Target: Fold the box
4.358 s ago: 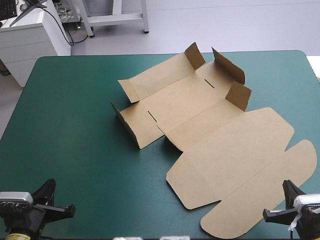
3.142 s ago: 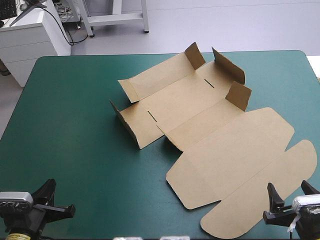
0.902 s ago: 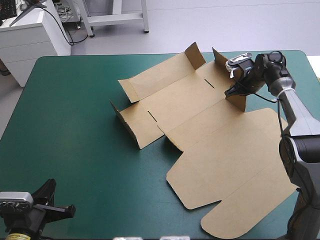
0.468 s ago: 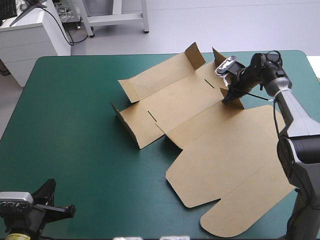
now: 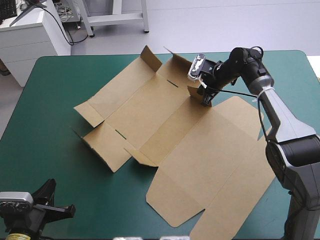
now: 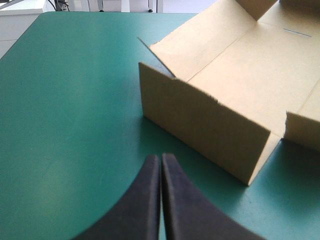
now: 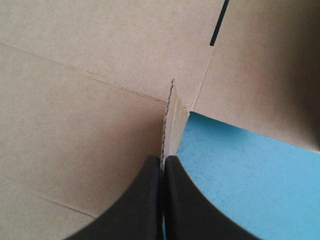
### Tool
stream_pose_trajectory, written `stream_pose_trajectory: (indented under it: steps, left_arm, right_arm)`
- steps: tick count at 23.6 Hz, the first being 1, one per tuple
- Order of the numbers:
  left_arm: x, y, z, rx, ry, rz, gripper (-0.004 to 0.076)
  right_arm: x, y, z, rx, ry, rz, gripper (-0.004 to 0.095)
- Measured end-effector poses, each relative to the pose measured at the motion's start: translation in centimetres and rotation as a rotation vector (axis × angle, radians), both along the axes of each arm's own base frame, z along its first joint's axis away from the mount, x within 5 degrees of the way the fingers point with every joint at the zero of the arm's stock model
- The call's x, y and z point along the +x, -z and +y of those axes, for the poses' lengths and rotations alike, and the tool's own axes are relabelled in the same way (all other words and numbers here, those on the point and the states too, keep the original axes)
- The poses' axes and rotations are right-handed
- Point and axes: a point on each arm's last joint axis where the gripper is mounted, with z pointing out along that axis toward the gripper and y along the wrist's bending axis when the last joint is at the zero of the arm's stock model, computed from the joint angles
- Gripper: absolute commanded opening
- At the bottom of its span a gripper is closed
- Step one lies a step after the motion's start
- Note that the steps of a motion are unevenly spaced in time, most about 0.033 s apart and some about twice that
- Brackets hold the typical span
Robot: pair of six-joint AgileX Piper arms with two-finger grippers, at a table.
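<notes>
1. Across the middle of the teal-green table [image 5: 55, 100] we have the brown box [image 5: 150, 110]. It lies opened out as a cut sheet, one end toward the far edge. Its broad lid panel [image 5: 210, 160] runs down toward the near right corner.
2. Up at the far right of the sheet, the right gripper [image 5: 204, 97] is pinching a small corner flap [image 7: 174, 122]. From its wrist view we see the black fingers pressed together, with the flap's edge standing up between them.
3. Over by the near edge on the left, the left gripper [image 6: 161, 161] hangs clear of the board, fingers pressed together on nothing. Its tip is aimed at a short raised wall [image 6: 205, 132] just ahead, not touching it.
4. Progress, as we judge it: early going. A few flaps and that wall stand up along their creases, but nothing is tucked. The base lies flat, and the two slots [image 5: 172, 83] in it show open.
5. What's left, by our reckoning, is nearly everything. The long side walls need raising and the corner flaps turning inward. Then the end walls fold over them and lock into the slots, with the lid left flat.
</notes>
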Motion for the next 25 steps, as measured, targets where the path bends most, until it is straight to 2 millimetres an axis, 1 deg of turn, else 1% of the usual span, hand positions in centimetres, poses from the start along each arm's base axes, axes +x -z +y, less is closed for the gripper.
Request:
stream_pose_trajectory:
  steps: [3,6,12,14,16,19,20,22,23,25]
  left_arm:
    - [0.0,0.0,0.0,0.000,0.000,0.000,-0.0008]
    - [0.0,0.0,0.0,0.000,0.000,0.000,-0.0008]
    - [0.0,0.0,0.0,0.000,0.000,0.000,-0.0008]
    - [0.0,0.0,0.0,0.000,0.000,0.000,-0.0008]
    - [0.0,0.0,0.0,0.000,0.000,0.000,-0.0008]
    - [0.0,0.0,0.0,0.000,0.000,0.000,-0.0008]
    - [0.0,0.0,0.0,-0.001,0.000,0.000,-0.0008]
    - [0.0,0.0,0.0,-0.001,0.000,0.000,-0.0008]
    - [0.0,0.0,0.0,-0.001,0.000,0.000,-0.0008]
    - [0.0,0.0,0.0,-0.001,0.000,0.000,-0.0008]
  right_arm:
    - [-0.6,0.0,0.8,-0.018,-0.095,0.015,-0.0020]
    - [-1.0,0.1,1.2,-0.032,-0.182,0.017,-0.0019]
    - [-1.0,0.0,1.1,-0.078,-0.276,-0.040,-0.0020]
    - [-1.0,-0.1,1.4,-0.063,-0.317,-0.065,-0.0020]
    - [-1.2,-0.3,2.3,-0.029,-0.376,-0.091,-0.0020]
    - [-2.1,-0.3,4.7,-0.018,-0.476,-0.117,-0.0020]
    - [-2.2,-0.2,5.2,-0.024,-0.506,-0.123,-0.0020]
    - [-2.1,0.3,5.4,-0.039,-0.528,-0.125,-0.0020]
    - [-2.0,0.5,5.3,-0.053,-0.533,-0.124,-0.0019]
    - [-1.5,1.4,4.9,-0.136,-0.541,-0.123,-0.0019]
